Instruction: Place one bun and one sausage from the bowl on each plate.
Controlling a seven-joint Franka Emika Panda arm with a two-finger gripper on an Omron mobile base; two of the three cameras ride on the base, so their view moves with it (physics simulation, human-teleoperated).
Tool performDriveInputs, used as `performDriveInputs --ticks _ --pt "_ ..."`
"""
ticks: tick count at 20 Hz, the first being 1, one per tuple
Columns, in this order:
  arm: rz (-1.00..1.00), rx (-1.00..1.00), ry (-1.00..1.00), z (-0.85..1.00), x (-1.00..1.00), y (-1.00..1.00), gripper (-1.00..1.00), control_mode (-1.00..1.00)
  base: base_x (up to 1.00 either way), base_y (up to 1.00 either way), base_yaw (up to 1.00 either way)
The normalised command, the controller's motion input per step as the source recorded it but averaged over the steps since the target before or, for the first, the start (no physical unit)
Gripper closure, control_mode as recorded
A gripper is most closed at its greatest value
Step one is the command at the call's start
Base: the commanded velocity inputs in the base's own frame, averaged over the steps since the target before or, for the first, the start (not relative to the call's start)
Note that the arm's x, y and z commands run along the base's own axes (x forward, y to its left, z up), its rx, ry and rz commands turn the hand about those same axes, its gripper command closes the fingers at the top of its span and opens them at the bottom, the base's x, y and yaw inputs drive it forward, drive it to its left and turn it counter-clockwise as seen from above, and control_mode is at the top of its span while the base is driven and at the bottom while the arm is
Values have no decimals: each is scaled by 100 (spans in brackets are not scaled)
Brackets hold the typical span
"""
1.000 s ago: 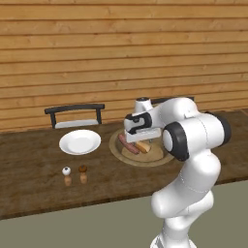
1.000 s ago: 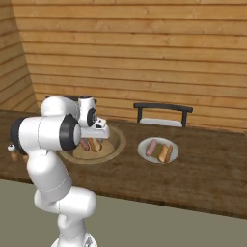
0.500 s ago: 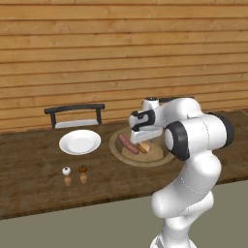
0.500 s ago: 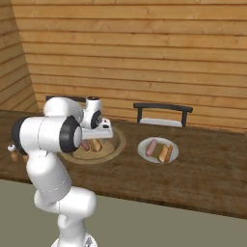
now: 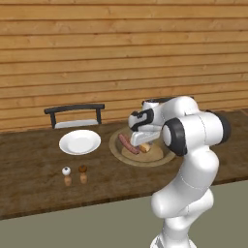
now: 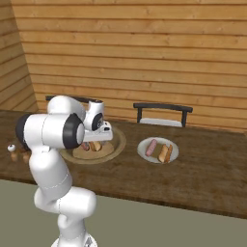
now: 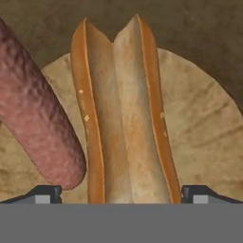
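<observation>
Wood-panelled kitchen, dark wooden counter point(image 5: 29, 193). The gripper point(image 7: 121, 195) hangs wide open straddling the bun point(image 7: 124, 118), which lies in the bowl point(image 5: 116, 145) beside the sausage point(image 7: 35, 114). Looks soft and light, so I'd pinch its long sides mid-length, gently. No labels or writing anywhere.

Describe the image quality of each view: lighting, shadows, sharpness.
Left base view: even, flat light, no visible shadows under the shakers, no glare. Right base view: the same, with the far plate crisp. Hand view: the bun and sausage loom very close, textures coarse and slightly soft.
</observation>
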Motion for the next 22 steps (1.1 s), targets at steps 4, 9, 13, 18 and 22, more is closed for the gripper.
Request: performDriveInputs --ticks 4,9,13,18,22 --pt "0 0 -1 0 2 -6 -100 -100 0 0 0" --pt "0 0 -6 -7 0 -24 -100 -100 0 0 0" --pt "0 0 -4 -24 -1 -11 -100 -100 0 0 0" --pt "0 0 1 -16 -1 11 -100 -100 0 0 0" --pt "0 1 5 -2 -14 9 -100 -100 0 0 0"
